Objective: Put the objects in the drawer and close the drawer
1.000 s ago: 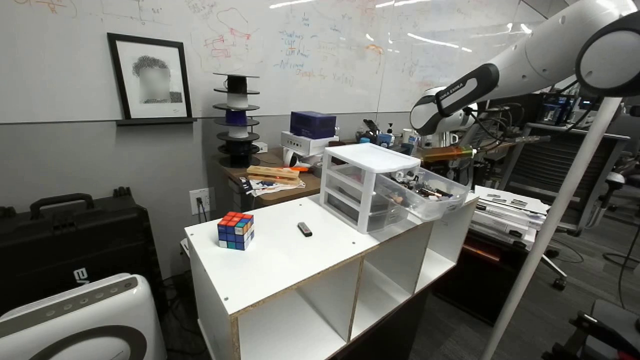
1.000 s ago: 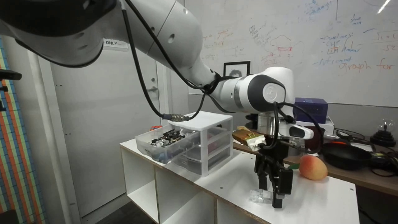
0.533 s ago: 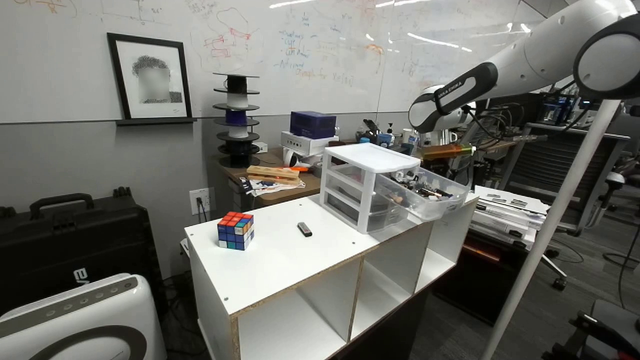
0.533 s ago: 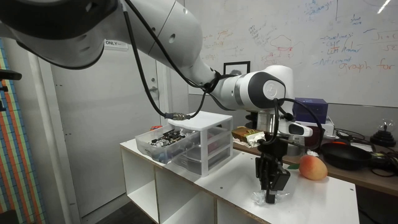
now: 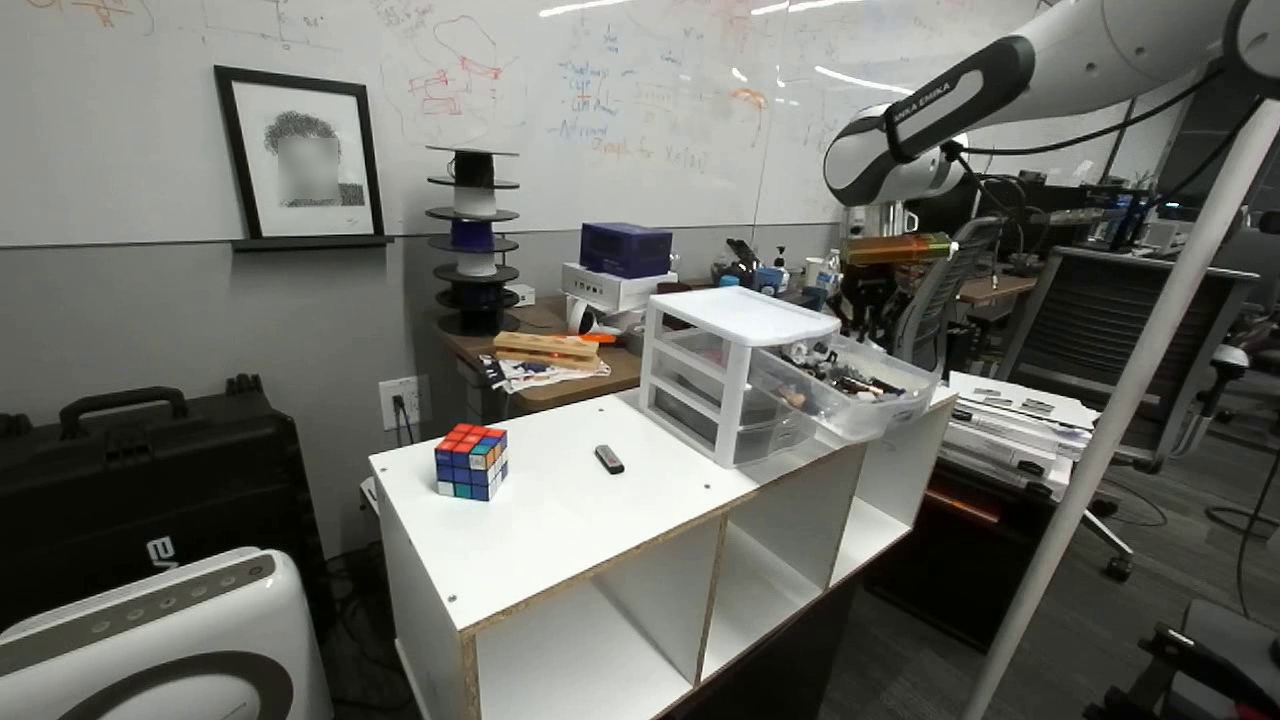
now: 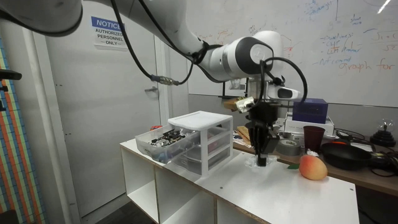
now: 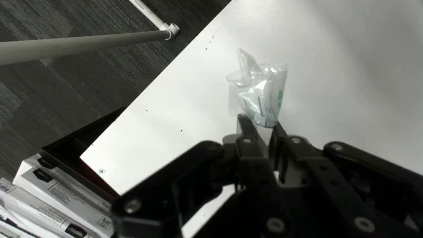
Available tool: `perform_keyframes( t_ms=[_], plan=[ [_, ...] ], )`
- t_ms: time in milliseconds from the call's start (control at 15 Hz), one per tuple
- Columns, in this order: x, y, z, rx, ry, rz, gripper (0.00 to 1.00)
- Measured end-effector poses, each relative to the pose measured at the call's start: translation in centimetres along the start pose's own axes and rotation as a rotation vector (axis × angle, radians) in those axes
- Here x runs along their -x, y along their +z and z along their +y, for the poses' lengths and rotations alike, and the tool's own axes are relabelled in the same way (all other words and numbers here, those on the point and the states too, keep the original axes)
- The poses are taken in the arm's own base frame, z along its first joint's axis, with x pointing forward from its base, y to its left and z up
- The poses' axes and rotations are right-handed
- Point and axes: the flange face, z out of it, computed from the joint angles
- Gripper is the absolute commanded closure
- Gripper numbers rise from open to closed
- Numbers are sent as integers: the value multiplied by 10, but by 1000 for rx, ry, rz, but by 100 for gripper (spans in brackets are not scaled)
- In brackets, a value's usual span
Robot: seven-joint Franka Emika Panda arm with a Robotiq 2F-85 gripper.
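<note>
Whiteboard [image 5: 660,120] covers the upper part of an exterior view; a small black item [image 5: 609,459] lies mid-frame on the white shelf [image 5: 560,550], and the open drawer [image 5: 900,412] juts out at centre right. In an exterior view the gripper [image 6: 261,159] hangs right of centre, the drawer at centre left; best carry well above the drawer unit [image 6: 200,120]. In the wrist view, narrow-set fingers [image 7: 247,127] pinch the lower end of a clear plastic piece [image 7: 259,91]; something so light may cling, so release it low.
</note>
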Motion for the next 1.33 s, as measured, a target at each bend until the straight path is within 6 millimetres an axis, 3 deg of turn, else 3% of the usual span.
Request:
perform_keyframes(
  t_ms=[333, 667, 867, 1067, 1200, 1333],
  plan=[
    [49, -89, -1, 17, -92, 155, 97],
    [133, -144, -18, 85, -321, 232, 97],
    [202, -156, -51, 109, -483, 237, 97],
    [274, -150, -95, 129, -650, 204, 97],
    [308, -136, -118, 156, -759, 162, 97],
    [327, -119, -126, 191, -842, 110, 97]
  ],
)
